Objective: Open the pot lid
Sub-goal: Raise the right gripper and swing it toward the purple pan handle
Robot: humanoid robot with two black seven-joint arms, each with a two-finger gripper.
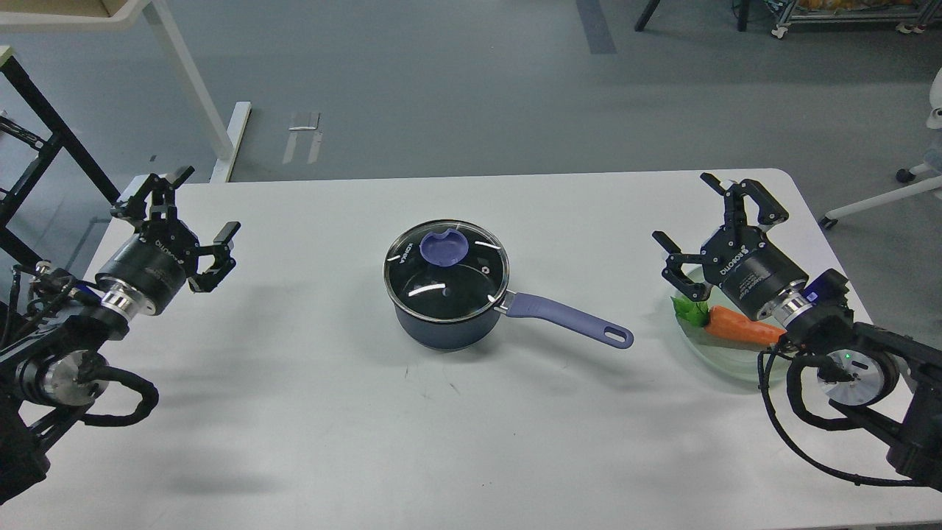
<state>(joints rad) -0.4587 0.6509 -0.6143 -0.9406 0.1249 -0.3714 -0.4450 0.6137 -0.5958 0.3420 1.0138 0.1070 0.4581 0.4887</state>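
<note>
The pot (441, 327), a small dark navy saucepan, stands at the middle of the white table, its long lavender-blue handle (570, 319) pointing right and toward me. The lid (446, 269), clear glass with a steel rim and a flat lavender-blue knob (442, 247), rests flat on the pot. My left gripper (197, 213) hovers open far to the left of the pot, nothing between its fingers. My right gripper (688, 208) hovers open far to the right, above the plate, also holding nothing.
A pale green plate (725, 361) with a toy carrot (739, 326) lies at the right, partly under my right arm. The table's far edge (471, 177) runs behind the pot. White table legs and a black frame stand on the floor at the back left.
</note>
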